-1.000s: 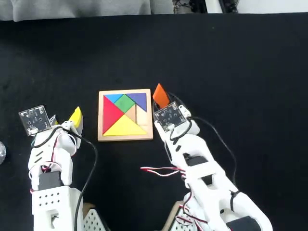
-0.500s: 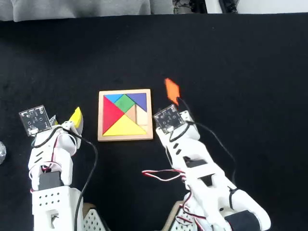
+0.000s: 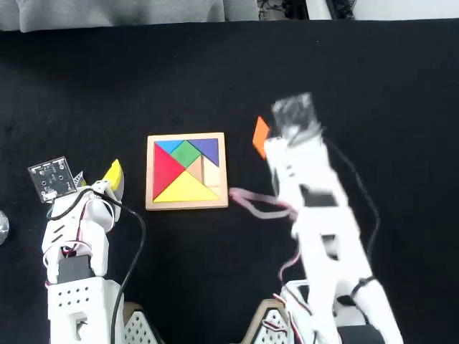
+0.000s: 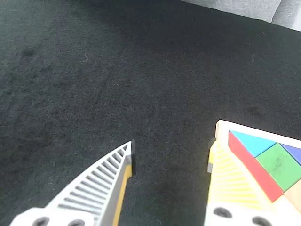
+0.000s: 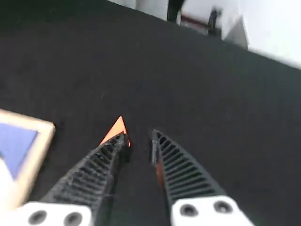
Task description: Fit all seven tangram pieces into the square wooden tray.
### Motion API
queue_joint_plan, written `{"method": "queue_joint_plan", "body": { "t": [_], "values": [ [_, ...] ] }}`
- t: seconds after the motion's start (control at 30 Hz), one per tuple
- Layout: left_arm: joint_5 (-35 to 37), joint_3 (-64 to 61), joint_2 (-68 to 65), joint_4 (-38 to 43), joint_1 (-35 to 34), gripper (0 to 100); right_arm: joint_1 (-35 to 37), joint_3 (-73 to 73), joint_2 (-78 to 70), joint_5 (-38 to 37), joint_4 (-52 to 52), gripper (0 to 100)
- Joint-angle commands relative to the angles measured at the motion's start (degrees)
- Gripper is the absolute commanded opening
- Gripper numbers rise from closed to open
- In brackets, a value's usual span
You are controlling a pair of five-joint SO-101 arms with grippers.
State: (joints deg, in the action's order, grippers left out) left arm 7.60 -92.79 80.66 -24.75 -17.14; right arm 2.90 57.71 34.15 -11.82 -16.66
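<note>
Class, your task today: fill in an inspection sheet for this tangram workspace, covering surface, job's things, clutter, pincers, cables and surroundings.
Surface: black cloth, flat.
Job's things: square wooden tray mid-table holding red piece, yellow piece, green piece, cyan piece, blue piece; tan areas at its right side, pieces or bare wood, cannot tell.
Clutter: small shiny thing at the cloth's left edge.
Pincers: left pincer open, empty, left of the tray; right pincer black-fingered, slightly open, right of the tray.
Cables: black cable loops beside the left arm; red-and-white wires hang near the tray's corner.
Surroundings: grey fabric and white wall beyond the cloth.
</note>
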Motion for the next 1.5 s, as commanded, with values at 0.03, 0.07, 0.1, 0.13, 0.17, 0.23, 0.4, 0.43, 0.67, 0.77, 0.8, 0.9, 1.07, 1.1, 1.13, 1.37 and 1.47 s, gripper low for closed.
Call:
{"method": "queue_joint_plan", "body": {
  "t": [0.03,0.07,0.1,0.13,0.17,0.23,0.4,0.43,0.67,0.77,0.8,0.9,1.07,1.1,1.13,1.37,1.47],
  "values": [
    [-0.44,0.31,0.70,1.14,0.57,26,5.63,-22.02,-7.78,1.76,-17.41,6.4],
    [-0.44,0.31,0.70,1.14,0.57,26,7.47,-24.40,-11.12,1.14,-17.85,6.4],
    [-0.44,0.31,0.70,1.14,0.57,26,8.97,-26.68,-14.81,0.62,-18.02,6.3],
    [-0.44,0.31,0.70,1.05,0.57,26,9.93,-28.97,-18.68,0.26,-18.11,6.3],
    [-0.44,0.31,0.70,1.05,0.57,26,10.20,-31.43,-22.99,0.70,-18.46,6.3],
    [-0.44,0.31,0.70,1.05,0.57,26,10.02,-35.91,-31.34,0.70,-18.46,6.0],
    [-0.44,0.31,0.70,1.05,0.57,26,9.05,-46.11,-47.87,0.70,-17.41,1.3],
    [-0.44,0.31,0.70,1.05,0.57,26,8.88,-48.13,-50.24,0.70,-17.32,1.1],
    [-0.44,0.31,0.70,1.05,0.57,26,8.79,-60.70,-64.13,0.35,-18.90,1.1],
    [-0.44,0.31,0.70,1.05,0.57,26,8.79,-65.71,-67.65,0.26,-26.90,1.1],
    [-0.44,0.31,0.70,1.05,0.57,26,8.79,-67.30,-68.44,0.18,-29.98,1.1],
    [-0.44,0.31,0.70,1.05,0.57,26,8.79,-71.52,-69.93,0.18,-38.86,1.1],
    [-0.44,0.31,0.70,1.05,0.57,26,9.32,-73.89,-70.64,-6.24,-48.35,1.1],
    [-0.44,0.31,0.70,1.05,0.57,26,9.58,-74.07,-70.55,-7.38,-49.85,1.1],
    [-0.44,0.31,0.70,1.05,0.57,26,9.58,-74.24,-70.55,-8.00,-51.52,1.1],
    [-0.44,0.31,0.70,1.05,0.57,26,7.12,-73.89,-70.29,-12.13,-60.57,1.1],
    [-0.44,0.31,0.70,1.05,0.57,26,5.80,-73.80,-68.62,-12.66,-63.91,1.1]
  ]
}}
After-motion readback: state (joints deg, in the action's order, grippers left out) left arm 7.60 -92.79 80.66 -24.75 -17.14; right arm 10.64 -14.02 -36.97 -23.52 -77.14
